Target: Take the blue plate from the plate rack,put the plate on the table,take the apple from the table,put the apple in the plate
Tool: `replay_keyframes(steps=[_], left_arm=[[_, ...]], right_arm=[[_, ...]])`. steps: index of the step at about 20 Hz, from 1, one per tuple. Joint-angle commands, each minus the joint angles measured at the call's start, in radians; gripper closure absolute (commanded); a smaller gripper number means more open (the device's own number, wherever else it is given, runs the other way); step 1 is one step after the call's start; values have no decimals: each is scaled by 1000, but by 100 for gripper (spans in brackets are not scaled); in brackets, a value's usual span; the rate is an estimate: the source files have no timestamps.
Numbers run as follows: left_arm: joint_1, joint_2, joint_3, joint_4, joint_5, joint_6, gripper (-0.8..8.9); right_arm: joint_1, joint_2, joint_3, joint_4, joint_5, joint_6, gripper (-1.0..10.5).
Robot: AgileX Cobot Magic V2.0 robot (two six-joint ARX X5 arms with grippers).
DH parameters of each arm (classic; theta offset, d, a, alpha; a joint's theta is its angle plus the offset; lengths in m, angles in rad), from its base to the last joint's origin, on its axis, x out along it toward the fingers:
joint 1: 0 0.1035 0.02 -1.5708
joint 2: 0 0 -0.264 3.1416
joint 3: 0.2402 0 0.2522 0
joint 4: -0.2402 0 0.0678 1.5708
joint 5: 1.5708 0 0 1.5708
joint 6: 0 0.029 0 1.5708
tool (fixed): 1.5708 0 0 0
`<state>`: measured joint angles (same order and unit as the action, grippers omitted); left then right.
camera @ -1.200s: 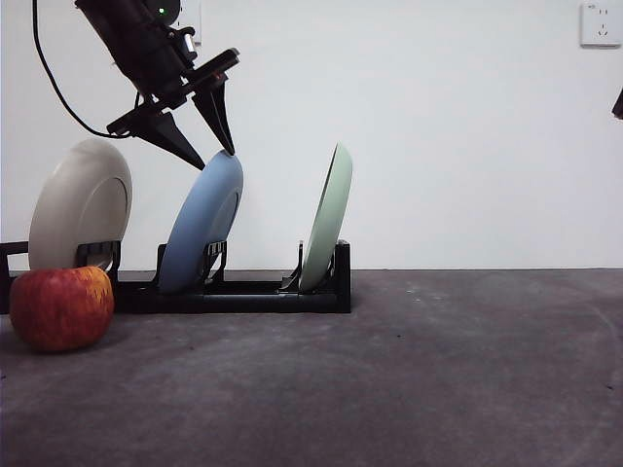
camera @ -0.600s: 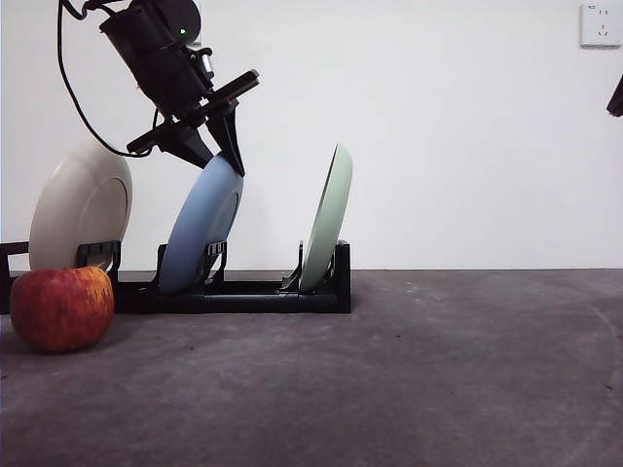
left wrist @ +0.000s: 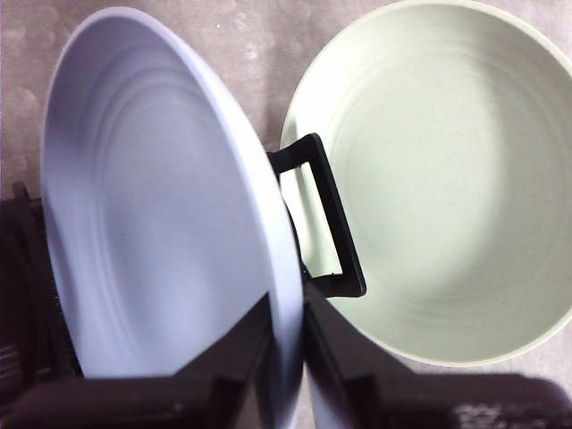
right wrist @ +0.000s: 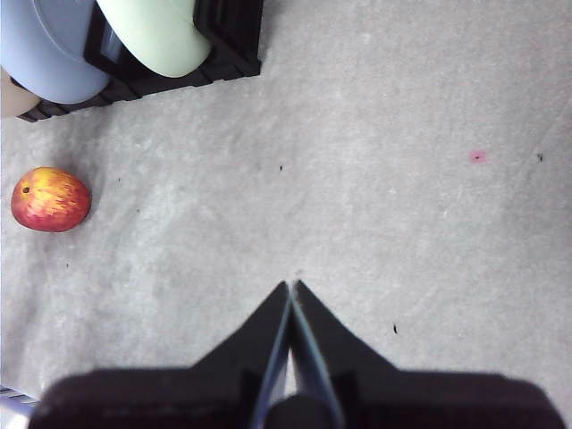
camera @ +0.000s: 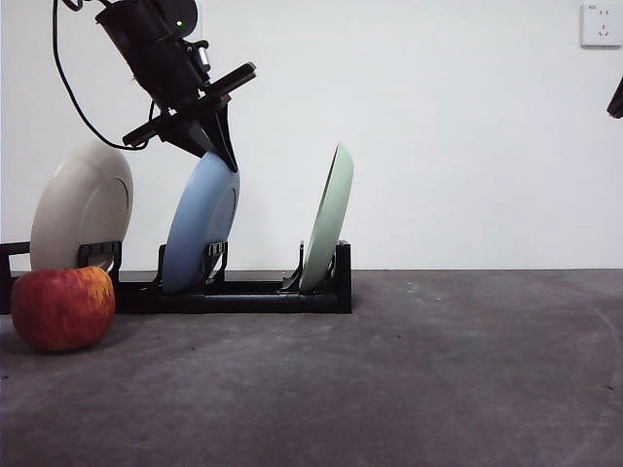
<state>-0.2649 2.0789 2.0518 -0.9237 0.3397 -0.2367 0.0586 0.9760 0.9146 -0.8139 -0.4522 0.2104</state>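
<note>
from my screen i see a plain white wall (camera: 467, 136) behind the table (camera: 438, 370), evenly lit. a white socket (camera: 600, 23) sits high on the wall. the table is dark grey, mottled, with a small pink speck (right wrist: 478, 156).

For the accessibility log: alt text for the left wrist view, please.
The left gripper has its two black jaws clamped on the rim of the blue plate, which stands on edge. Beside it stands the pale green plate, a black holder of the plate rack between them.
</note>
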Motion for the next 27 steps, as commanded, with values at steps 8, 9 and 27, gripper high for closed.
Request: replay_keyframes(steps=[8, 9, 27], left_arm=[[20, -45, 5, -4, 61, -25, 820], [22, -53, 5, -5, 60, -25, 820], [28, -298, 5, -48, 170, 14, 822]], right_arm=[[1, 3, 3, 5, -1, -1, 948], [1, 3, 3, 4, -1, -2, 948], [1, 3, 3, -83, -4, -39, 948]])
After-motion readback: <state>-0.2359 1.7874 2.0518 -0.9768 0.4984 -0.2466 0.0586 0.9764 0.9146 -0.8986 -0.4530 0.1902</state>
